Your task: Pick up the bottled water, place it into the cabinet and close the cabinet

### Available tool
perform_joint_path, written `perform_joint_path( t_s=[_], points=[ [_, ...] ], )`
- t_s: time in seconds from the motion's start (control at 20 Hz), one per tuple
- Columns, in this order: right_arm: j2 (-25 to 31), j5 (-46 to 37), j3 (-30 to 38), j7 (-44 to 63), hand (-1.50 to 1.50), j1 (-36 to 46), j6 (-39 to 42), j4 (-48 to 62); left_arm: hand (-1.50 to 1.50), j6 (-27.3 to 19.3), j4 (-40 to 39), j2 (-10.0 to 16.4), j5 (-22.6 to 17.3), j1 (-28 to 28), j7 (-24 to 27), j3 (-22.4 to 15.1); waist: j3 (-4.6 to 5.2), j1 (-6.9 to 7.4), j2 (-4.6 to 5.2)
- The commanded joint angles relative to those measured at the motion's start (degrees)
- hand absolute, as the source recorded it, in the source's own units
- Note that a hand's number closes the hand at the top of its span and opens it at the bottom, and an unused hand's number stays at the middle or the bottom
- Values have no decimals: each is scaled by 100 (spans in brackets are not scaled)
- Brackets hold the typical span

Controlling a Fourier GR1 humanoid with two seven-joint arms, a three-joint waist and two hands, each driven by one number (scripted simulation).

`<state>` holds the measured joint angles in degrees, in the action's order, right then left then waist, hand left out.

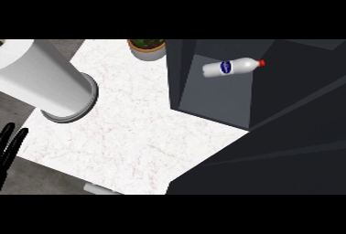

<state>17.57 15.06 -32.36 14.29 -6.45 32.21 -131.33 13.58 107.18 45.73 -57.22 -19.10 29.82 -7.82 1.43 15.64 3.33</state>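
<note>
The white plastic water bottle with a red cap (232, 67) lies on its side inside the dark grey cabinet (216, 98), upper right. Placing looks done, and swinging the open door (270, 169) shut likely comes next. The left hand (15, 148) rests at the lower left edge, fingers straight and empty.

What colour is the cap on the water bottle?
Red; the cap shows best in the head view.

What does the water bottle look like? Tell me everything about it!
The bottled water is a small, pale, plastic-looking bottle with a blue oval label and a red cap. It lies on its side inside the open dark cabinet, with the cap pointing to the view's right. It seems to rest on the cabinet's floor, and nothing else touches it.
</note>
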Motion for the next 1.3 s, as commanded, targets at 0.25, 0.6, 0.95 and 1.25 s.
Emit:
perform_joint_path(
  t_s=[0.25, 0.6, 0.95, 1.25],
  points=[
    [-636, -288, 256, 1303, 150, 1803, -539, 1284, -150, 155, -197, 40, -86, -43, -9, 90, -16, -46, -76],
    [-1337, -235, 521, 1854, 150, 3027, -836, 2501, -150, 90, -278, -3, -168, 13, -25, 165, -55, -202, -74],
    [-1744, -238, 1091, 2056, 150, 4882, -1868, 4183, -150, 249, -477, -68, -267, -90, 37, 243, -96, -399, -134],
    [-1754, -667, 1627, 1503, 150, 5947, -3006, 5549, -150, 403, -575, 14, -276, -190, 59, 371, -105, -423, -99]
  ],
)
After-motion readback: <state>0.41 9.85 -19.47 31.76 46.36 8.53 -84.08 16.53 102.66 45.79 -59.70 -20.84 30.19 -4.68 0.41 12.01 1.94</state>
